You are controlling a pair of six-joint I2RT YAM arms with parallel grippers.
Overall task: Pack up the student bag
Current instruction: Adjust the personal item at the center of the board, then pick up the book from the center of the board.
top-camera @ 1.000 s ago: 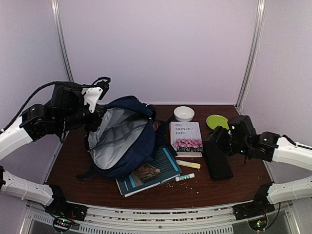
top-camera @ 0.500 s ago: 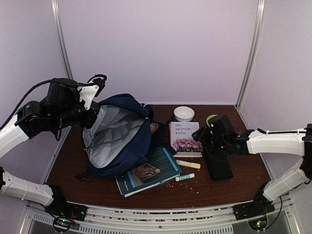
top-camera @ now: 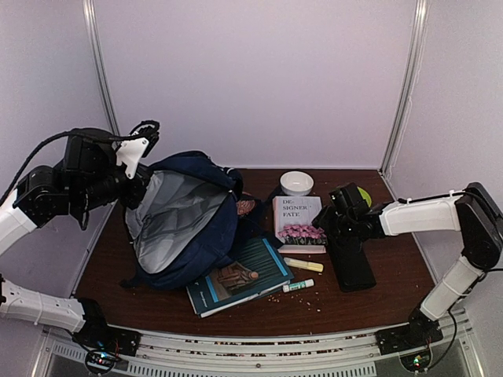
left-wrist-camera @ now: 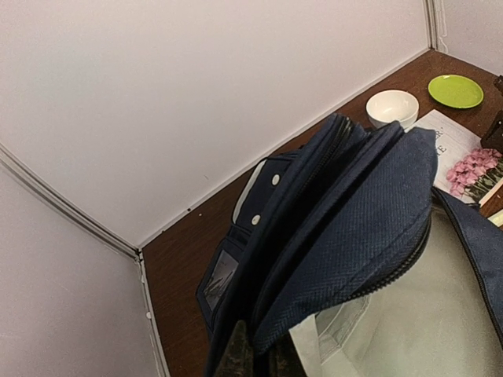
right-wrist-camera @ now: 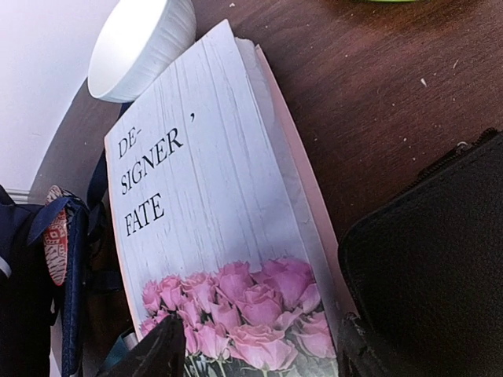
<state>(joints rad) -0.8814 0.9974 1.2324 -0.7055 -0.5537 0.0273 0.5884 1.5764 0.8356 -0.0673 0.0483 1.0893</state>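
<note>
The student bag (top-camera: 206, 243) is a big navy backpack lying on the left of the table, its grey lining (top-camera: 169, 220) gaping open. My left gripper (top-camera: 140, 191) is shut on the bag's upper rim and holds it up. In the left wrist view the navy fabric (left-wrist-camera: 346, 212) runs down between the fingers (left-wrist-camera: 236, 357). My right gripper (top-camera: 330, 224) hovers open over the lower end of a white book with pink roses (right-wrist-camera: 212, 204). One finger (right-wrist-camera: 149, 353) is at the book's left edge, the other by the black case (right-wrist-camera: 440, 267).
A teal book (top-camera: 240, 275) lies partly under the bag's front. A yellow highlighter (top-camera: 302, 265) and a small white tube (top-camera: 298, 286) lie beside it. The black case (top-camera: 350, 259) is right of the rose book (top-camera: 299, 222). A white bowl (top-camera: 296, 182) and green plate (top-camera: 364, 194) sit behind.
My right arm swung left from beside the green plate to over the rose book, its jaws narrowing a little. My left gripper drew the bag's rim further left, widening the opening.
</note>
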